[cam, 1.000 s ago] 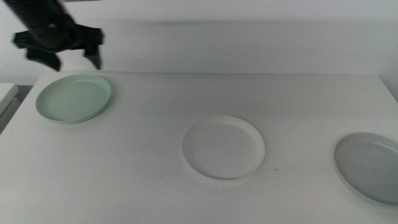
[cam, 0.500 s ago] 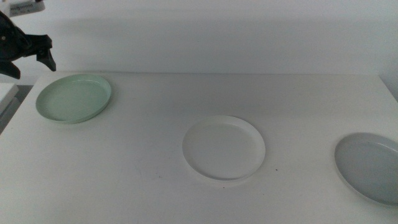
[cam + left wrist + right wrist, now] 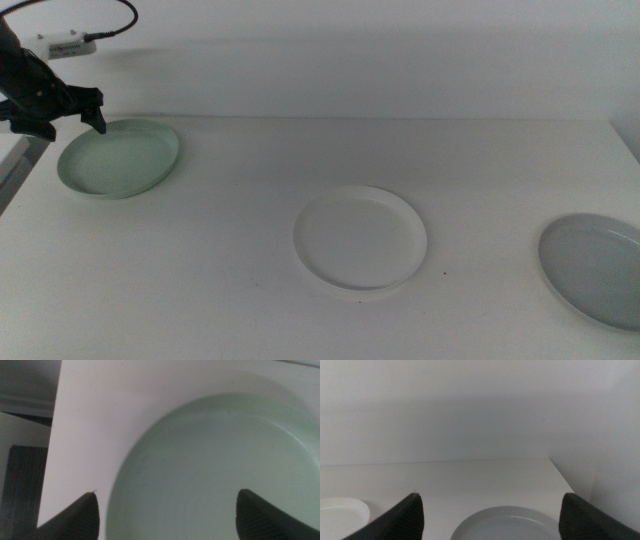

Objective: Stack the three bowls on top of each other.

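Note:
Three shallow bowls lie apart on the white table [image 3: 250, 160]: a mint green bowl [image 3: 118, 158] at the far left, a white bowl [image 3: 360, 237] in the middle, a light grey bowl [image 3: 595, 268] at the right edge. My left gripper [image 3: 62, 118] hovers open over the green bowl's far left rim. In the left wrist view the green bowl [image 3: 220, 470] fills the space between the wide-apart jaws. My right gripper is out of the middle view; its wrist view shows open jaws above the grey bowl [image 3: 507, 522], with the white bowl [image 3: 342, 509] off to one side.
The table's left edge [image 3: 50, 460] runs close beside the green bowl, with dark floor beyond. A white wall stands behind the table. A cable and a small white box [image 3: 68, 44] hang at the upper left.
The left gripper swung from behind the green bowl out to the left, then came down to the bowl's far left rim. The bowls have not moved.

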